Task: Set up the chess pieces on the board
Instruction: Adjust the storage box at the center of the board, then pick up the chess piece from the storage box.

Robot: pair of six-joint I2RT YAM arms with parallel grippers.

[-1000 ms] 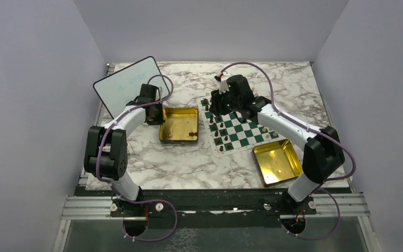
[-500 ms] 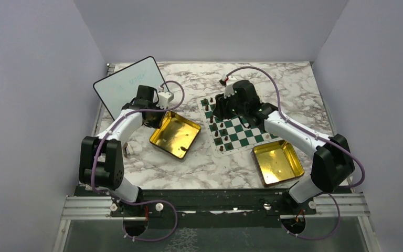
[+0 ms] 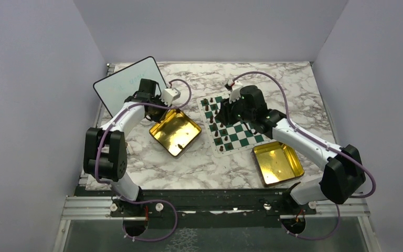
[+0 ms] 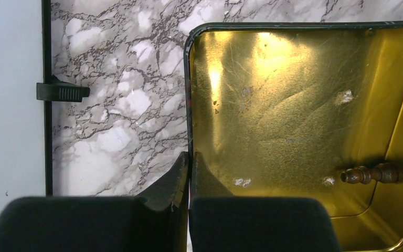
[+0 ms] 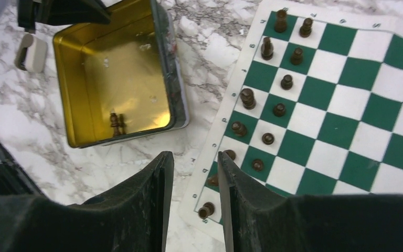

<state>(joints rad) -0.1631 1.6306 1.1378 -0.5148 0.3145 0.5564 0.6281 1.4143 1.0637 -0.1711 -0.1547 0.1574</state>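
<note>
Left hand (image 4: 189,160): clenched on a side wall of a gold tin (image 4: 273,105), one finger inside the tin and one outside.
Gold tin: sits askew on the marble worktop (image 4: 120,105), left of the board (image 3: 236,126). One dark piece (image 4: 370,174) lies on its side inside.
Right hand (image 5: 194,163): released, with nothing between its fingers, above the board's left edge.
Chess pieces (image 5: 247,97): dark brown ones stand in two files along the board's left side.
Second tin (image 3: 276,161): just beside the board's near right corner.
Whiteboard (image 3: 126,84): at the far left of the worktop.
</note>
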